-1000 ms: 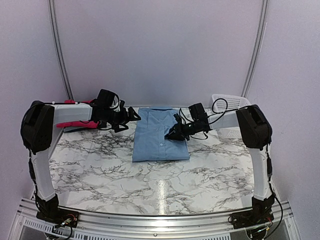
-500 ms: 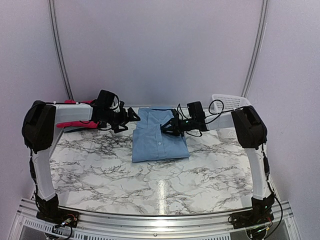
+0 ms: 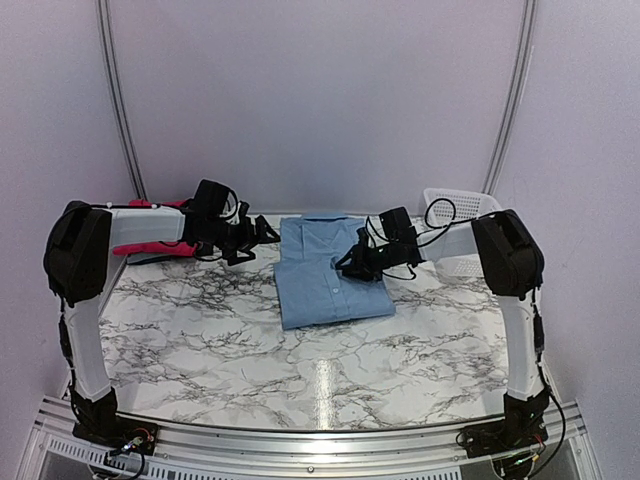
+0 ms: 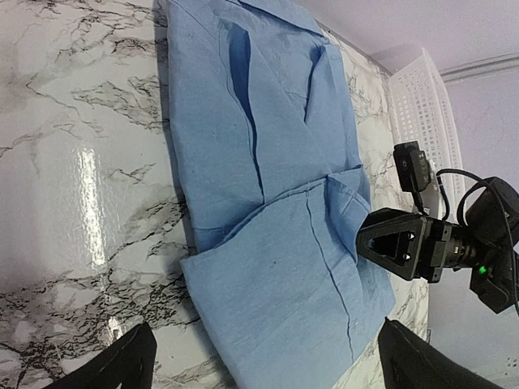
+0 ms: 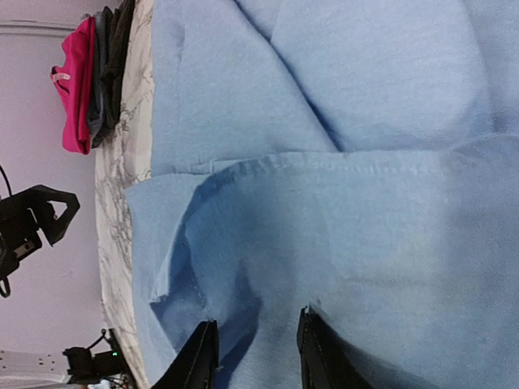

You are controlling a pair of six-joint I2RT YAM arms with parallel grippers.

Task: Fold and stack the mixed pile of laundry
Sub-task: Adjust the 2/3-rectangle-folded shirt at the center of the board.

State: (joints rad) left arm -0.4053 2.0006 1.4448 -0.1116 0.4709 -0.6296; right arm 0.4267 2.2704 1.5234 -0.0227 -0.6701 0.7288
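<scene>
Creases mark the light blue shirt [image 3: 330, 280]; right fingers [image 5: 203, 361], narrow at its fold, hold unclear, should smooth outward; left fingers [image 4: 122, 365] wide.

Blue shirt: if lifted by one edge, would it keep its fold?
Probably not: the shirt shows soft creases and a curled corner, so it would likely droop and unfold. It looks thin and light. Pushed, it may bunch or slide on the glossy table.

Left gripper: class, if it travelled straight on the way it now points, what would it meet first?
Probably the light blue shirt: the open left gripper points at the edge facing it, though its height above the cloth is unclear.
</scene>
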